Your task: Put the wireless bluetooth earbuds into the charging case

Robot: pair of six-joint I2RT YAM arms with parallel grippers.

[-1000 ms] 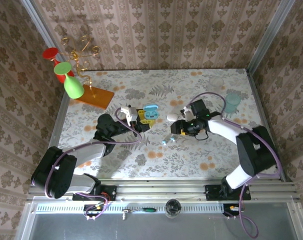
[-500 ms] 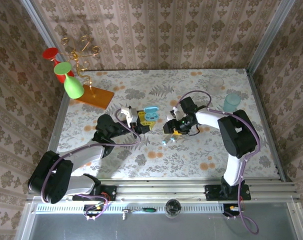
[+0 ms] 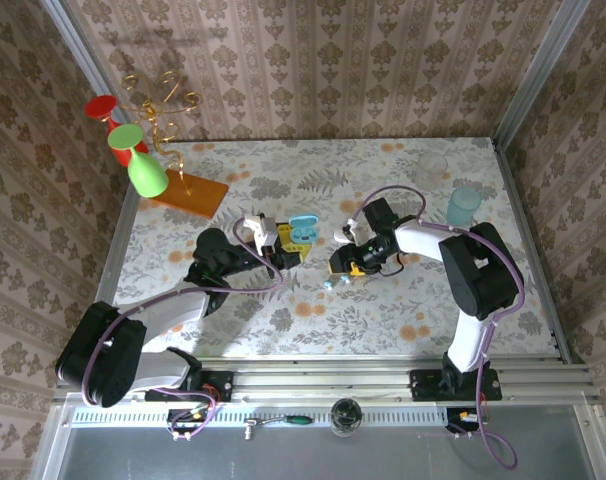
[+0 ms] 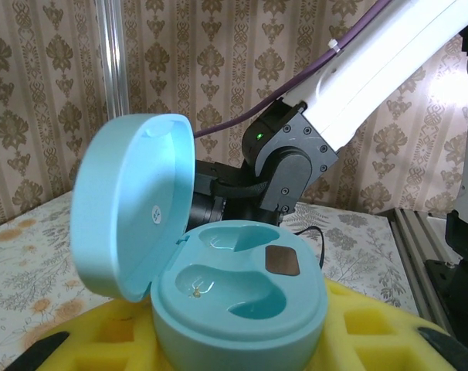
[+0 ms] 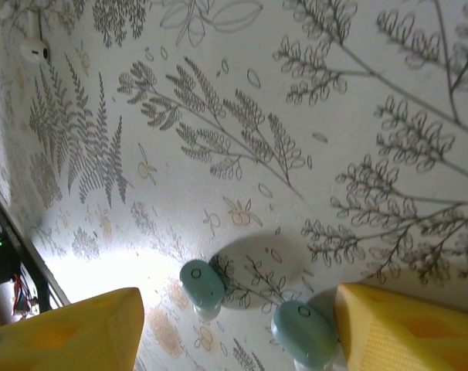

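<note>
1. The left gripper (image 3: 291, 244) has its yellow foam fingers (image 4: 388, 340) squeezed onto the light-blue round plastic charging case (image 4: 238, 297).
2. The charging case (image 3: 303, 228) is near the middle of the flowery white table (image 3: 403, 165). It is up in the gripper's hold.
3. Its lid (image 4: 130, 209) stands open and leans back. Two curved hollows show in the bottom half.
4. The two tiny earbuds (image 3: 330, 284) with blue-green tops lie on the table, a little to the right of the case and closer to the arms' bases.
5. The right gripper (image 5: 238, 313) hangs low over them. Its yellow fingers (image 5: 72, 332) are wide apart and hold nothing.
6. One earbud (image 5: 201, 284) lies between the fingers. The other earbud (image 5: 304, 332) lies just beside the other yellow finger.
7. A small white egg-shaped thing (image 3: 343, 233) lies on the table next to the right gripper.
</note>
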